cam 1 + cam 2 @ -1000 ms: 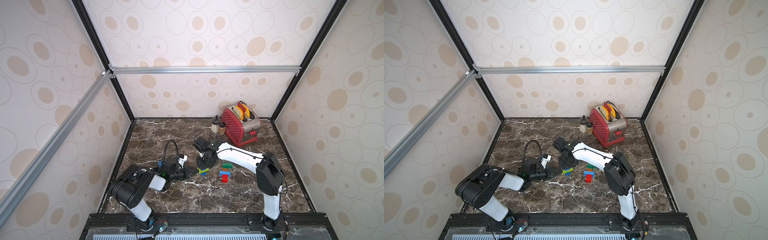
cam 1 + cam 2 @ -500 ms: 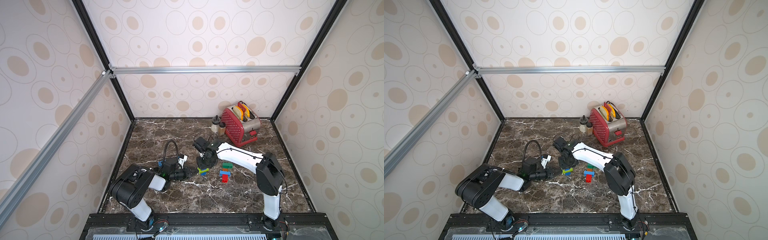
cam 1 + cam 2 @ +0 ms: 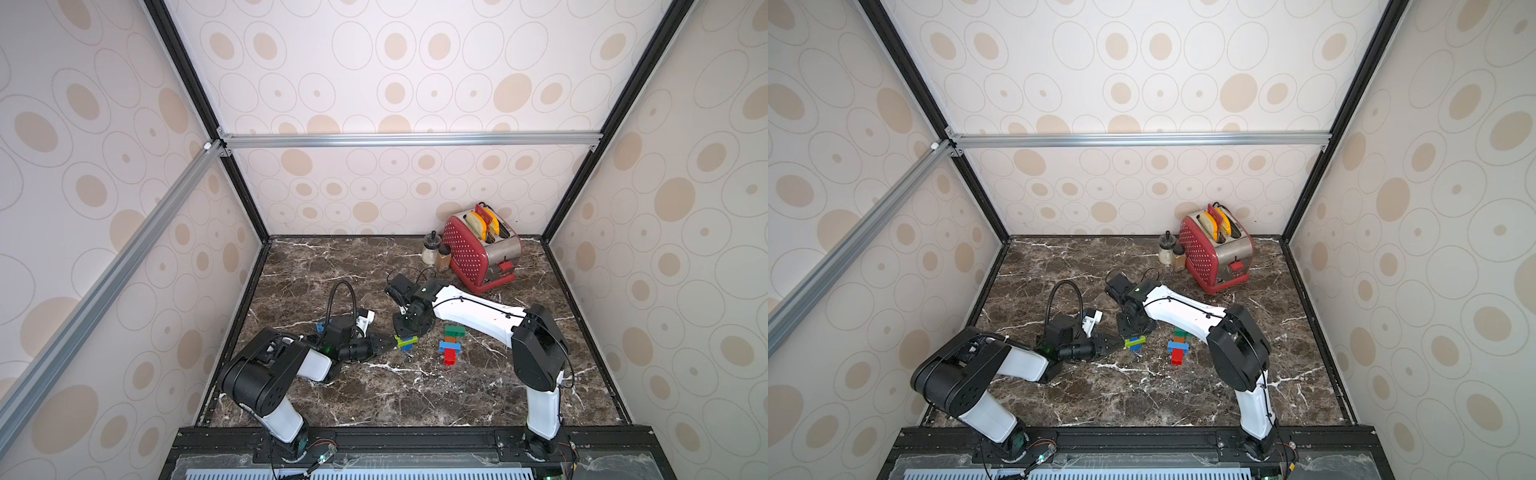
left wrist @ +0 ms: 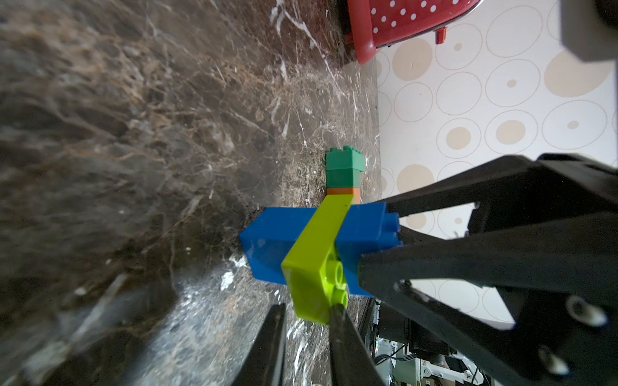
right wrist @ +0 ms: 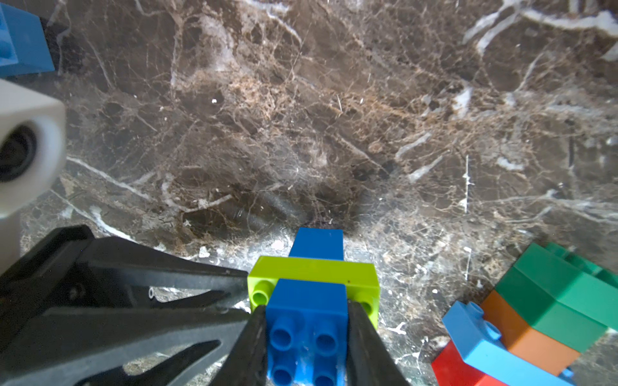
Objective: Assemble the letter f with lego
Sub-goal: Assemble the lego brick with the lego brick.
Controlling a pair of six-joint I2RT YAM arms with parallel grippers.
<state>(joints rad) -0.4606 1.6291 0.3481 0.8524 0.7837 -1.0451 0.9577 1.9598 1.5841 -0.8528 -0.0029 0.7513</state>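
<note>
Two tools: left tool (image 4: 307, 310), right tool (image 5: 306, 314). Between them are three bricks: top blue brick (image 5: 307, 334), lime green brick (image 5: 314, 269), bottom blue brick (image 5: 316, 244). By the right tool: one red brick (image 5: 458, 371), one light blue brick (image 5: 481, 337), one orange brick (image 5: 528, 334), one or two dark green bricks (image 5: 561, 294). Behind the left tool: one lone blue brick (image 3: 320, 328). One toaster (image 3: 478, 249), two jars (image 3: 429, 250).

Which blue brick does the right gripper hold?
The top blue brick, studs up, sitting on the lime green brick. The right gripper clamps only this one.

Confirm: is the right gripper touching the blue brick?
Touching. In the right wrist view the right gripper clamps the blue brick between its fingers, no gap.
</note>
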